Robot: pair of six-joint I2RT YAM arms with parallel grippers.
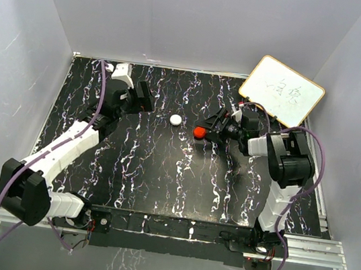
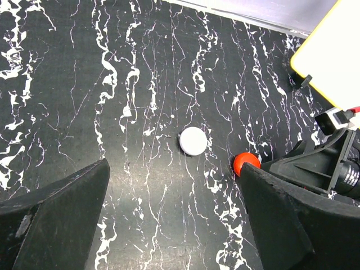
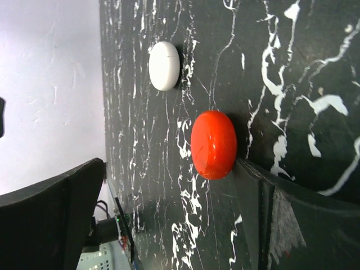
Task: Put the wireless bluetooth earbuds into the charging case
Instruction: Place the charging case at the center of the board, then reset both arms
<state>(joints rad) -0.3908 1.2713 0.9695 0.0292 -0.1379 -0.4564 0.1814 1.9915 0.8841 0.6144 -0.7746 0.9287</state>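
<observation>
The charging case (image 1: 199,132), a round glossy red puck, lies on the black marbled table (image 1: 161,173). It also shows in the right wrist view (image 3: 214,144) and the left wrist view (image 2: 246,162). My right gripper (image 1: 209,127) is open, low over the table. In its own view the right gripper (image 3: 171,169) has the case just beyond one fingertip (image 3: 253,174), apparently touching it and not between the jaws. My left gripper (image 1: 144,99) is open and empty at the back left, seen in its own view (image 2: 173,169). No small red earbuds are in view.
A small white round disc (image 1: 176,119) lies just left of the case, and shows in both wrist views (image 2: 193,140) (image 3: 165,65). A whiteboard with a yellow rim (image 1: 282,91) leans at the back right corner. White walls enclose the table.
</observation>
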